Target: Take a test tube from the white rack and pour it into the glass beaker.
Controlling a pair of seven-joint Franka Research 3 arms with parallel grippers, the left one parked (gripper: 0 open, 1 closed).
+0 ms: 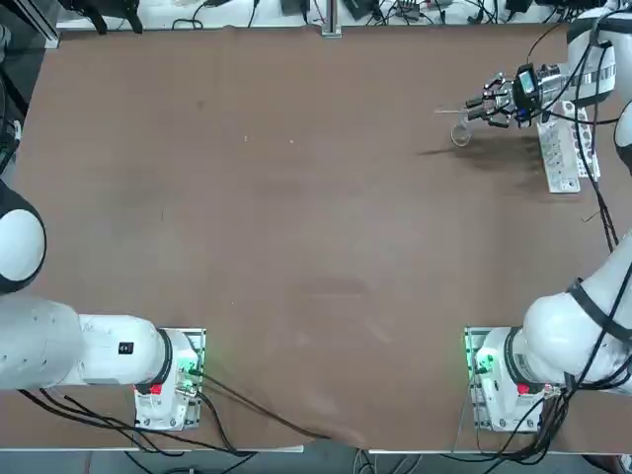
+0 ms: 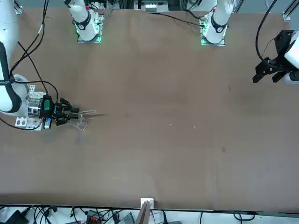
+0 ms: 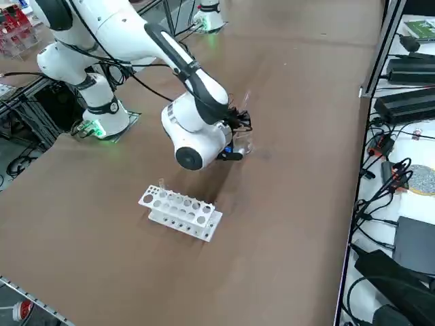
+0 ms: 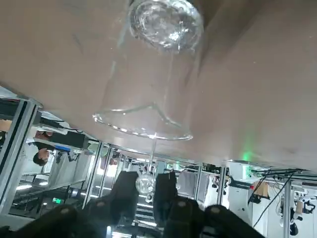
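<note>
Right gripper (image 1: 484, 107) clamped on thin clear test tube (image 1: 452, 111), held level over round-rimmed glass beaker (image 1: 461, 133). Perforated white rack (image 1: 566, 153) sits near the desk's right edge.

The thin clear glass test tube (image 4: 151, 148) is partly covered by the black two-finger right gripper (image 4: 146, 191); any liquid inside is too faint to tell. The overhead picture's edge crops the arm's white elbow (image 1: 624, 128)

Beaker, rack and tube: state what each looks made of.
Beaker: clear glass by the look, glossy; the table shows through it.
Rack: matte white, probably plastic, with round holes.
Tube, clamped in the right gripper: thin, clear; glass or plastic, cannot tell.
</note>
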